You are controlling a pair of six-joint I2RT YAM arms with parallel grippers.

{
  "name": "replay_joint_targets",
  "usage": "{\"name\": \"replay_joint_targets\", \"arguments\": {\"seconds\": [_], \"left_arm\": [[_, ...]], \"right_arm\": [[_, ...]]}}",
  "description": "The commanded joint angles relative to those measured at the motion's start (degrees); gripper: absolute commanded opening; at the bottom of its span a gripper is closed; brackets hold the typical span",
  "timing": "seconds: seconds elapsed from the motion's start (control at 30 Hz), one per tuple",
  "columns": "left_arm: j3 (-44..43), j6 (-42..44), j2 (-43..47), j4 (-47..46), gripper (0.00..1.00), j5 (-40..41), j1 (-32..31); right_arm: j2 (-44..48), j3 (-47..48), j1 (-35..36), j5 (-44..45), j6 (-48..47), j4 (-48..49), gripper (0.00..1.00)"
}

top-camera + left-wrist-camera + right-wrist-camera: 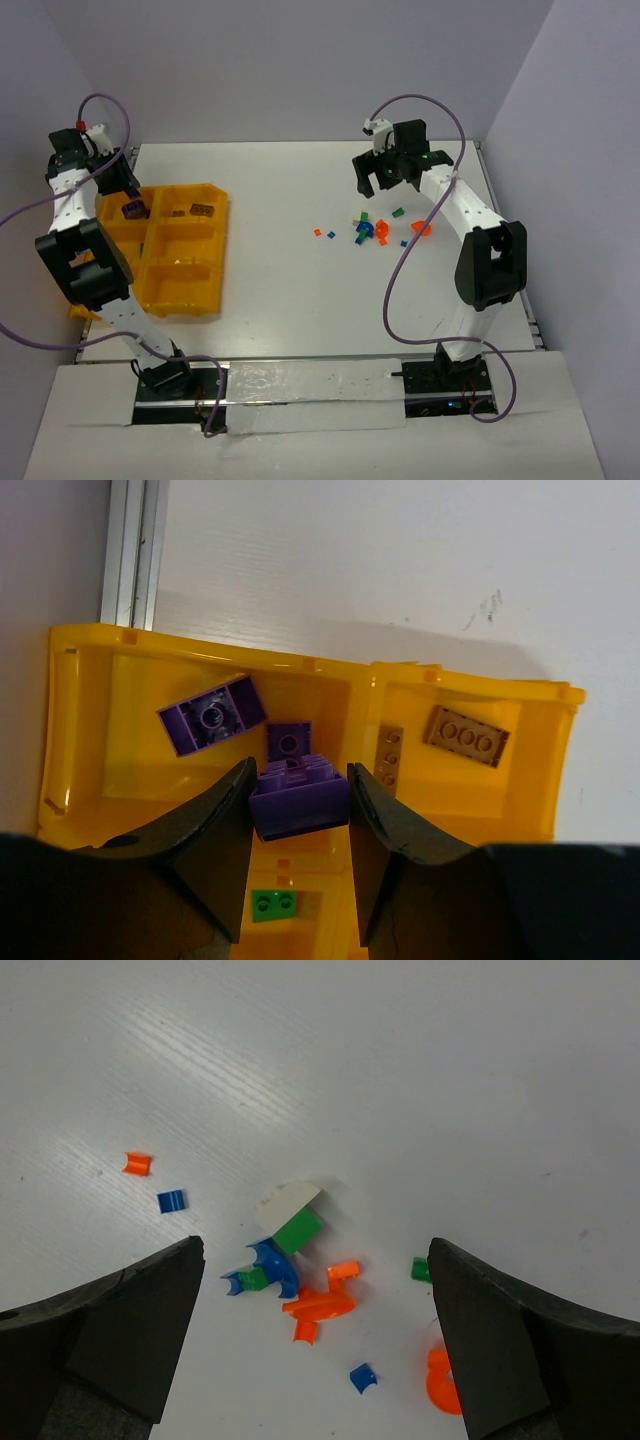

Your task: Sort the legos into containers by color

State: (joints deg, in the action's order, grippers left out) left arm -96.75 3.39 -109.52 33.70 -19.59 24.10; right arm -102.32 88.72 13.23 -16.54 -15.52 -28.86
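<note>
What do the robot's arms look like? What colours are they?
The left arm and the right arm are white tubes linked by chunky black joints. A thin purple cable loops along each one. The left gripper and the right gripper each have two black, wedge-shaped fingers. The left wrist has a small red bit.

tray (195, 290): left bins behind left arm (85, 265), top view
purple brick (298, 800): underside unseen between fingers (215, 830)
orange ring (438, 1385): partly behind finger (520, 1350), lower right
legos (372, 230): shapes too small from above
</note>
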Motion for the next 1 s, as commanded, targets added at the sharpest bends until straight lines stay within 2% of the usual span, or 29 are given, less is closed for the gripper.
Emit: {"name": "replay_joint_targets", "arguments": {"seconds": [0.0, 0.3, 0.6, 0.77, 0.9, 0.97], "left_arm": [[-3.9, 0.9, -1.6, 0.2, 0.11, 3.3, 0.2], [0.7, 2.6, -1.2, 2.2, 0.14, 3.8, 0.2], [1.5, 3.9, -1.3, 4.0, 0.41, 5.1, 0.2], [1.7, 4.1, -0.9, 4.7, 0.56, 5.1, 0.2], [1.9, 4.3, -0.2, 4.7, 0.67, 5.3, 0.2], [2.1, 4.5, 0.3, 4.5, 0.69, 5.5, 0.2]], "right_arm": [[2.3, -0.3, -0.1, -0.3, -0.9, -0.7, 1.00], [2.3, -0.3, -0.1, 0.5, -1.6, -1.3, 1.00], [0.4, 1.2, -0.1, 1.0, -3.5, -3.7, 0.98], [-0.8, 1.0, -0.1, 2.5, -4.1, -5.2, 0.90], [-2.0, 0.9, 0.0, 4.3, -0.9, -5.6, 0.81], [-3.0, 1.1, 0.3, 4.5, 1.6, -6.4, 0.80]]}}
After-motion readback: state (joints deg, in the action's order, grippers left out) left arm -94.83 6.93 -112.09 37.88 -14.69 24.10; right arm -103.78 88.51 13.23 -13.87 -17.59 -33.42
